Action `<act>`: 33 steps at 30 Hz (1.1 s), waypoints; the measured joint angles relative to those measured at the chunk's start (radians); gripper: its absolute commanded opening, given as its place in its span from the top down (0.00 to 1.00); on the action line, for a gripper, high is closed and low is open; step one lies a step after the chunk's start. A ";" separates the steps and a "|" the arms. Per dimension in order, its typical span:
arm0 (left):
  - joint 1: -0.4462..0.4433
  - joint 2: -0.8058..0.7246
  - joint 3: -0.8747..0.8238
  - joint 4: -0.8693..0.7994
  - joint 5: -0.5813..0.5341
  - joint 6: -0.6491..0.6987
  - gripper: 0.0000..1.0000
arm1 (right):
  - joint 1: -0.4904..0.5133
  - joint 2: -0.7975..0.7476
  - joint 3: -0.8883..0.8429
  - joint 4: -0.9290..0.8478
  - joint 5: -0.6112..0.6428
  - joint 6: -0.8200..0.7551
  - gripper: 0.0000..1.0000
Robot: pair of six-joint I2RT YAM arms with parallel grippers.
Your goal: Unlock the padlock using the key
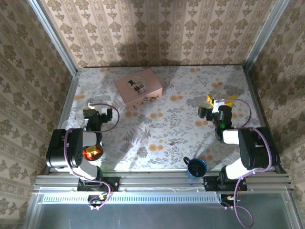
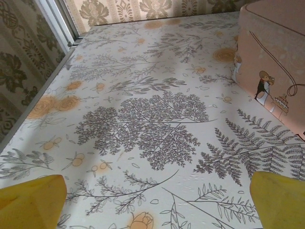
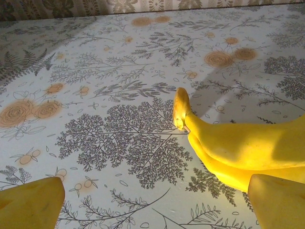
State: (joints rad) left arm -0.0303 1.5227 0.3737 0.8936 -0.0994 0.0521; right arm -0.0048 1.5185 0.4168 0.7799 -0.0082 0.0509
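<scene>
**Both arms folded low, fingers wide**

Left arm's yellow fingers [image 2: 29,200] gape above the floral-print table [image 1: 167,95], beside a pink illustrated box [image 1: 139,86]. Right arm's yellow fingers [image 3: 31,202] gape just in front of yellow bananas [image 3: 238,148]. A mid-table speck may be the brass padlock [image 1: 173,142], but it is too small to tell.

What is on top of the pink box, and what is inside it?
Nothing rests on the pink box; its top carries only a printed picture of a cartoon couple. The box is shut, so its inside is hidden.

Open table [image 2: 143,119] ahead of left pincer [image 2: 157,200]; bananas crowd right pincer [image 3: 157,202].
</scene>
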 measured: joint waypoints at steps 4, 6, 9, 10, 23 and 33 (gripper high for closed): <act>0.000 -0.136 0.000 -0.076 -0.031 -0.013 0.00 | 0.000 -0.051 0.034 -0.096 0.005 0.001 0.00; 0.000 -0.230 0.000 -0.127 -0.046 -0.029 0.00 | 0.004 -0.101 0.069 -0.188 0.019 0.002 0.00; 0.000 -0.355 0.000 -0.194 -0.063 -0.061 0.00 | 0.027 -0.193 0.122 -0.329 0.068 0.005 0.00; 0.000 -0.387 0.000 -0.214 -0.063 -0.072 0.00 | 0.040 -0.218 0.137 -0.372 0.086 0.008 0.00; -0.193 -0.710 0.018 -0.606 -0.108 -0.253 0.00 | 0.393 -0.365 0.378 -1.126 0.312 0.240 0.31; -0.311 -0.657 0.050 -0.663 -0.134 -0.377 0.00 | 0.634 -0.200 0.554 -1.499 0.217 0.528 0.48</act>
State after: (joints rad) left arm -0.3408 0.8658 0.4232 0.2302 -0.2333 -0.3252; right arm 0.6296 1.3186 0.9703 -0.7193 0.2089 0.5793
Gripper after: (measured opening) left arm 0.999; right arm 0.535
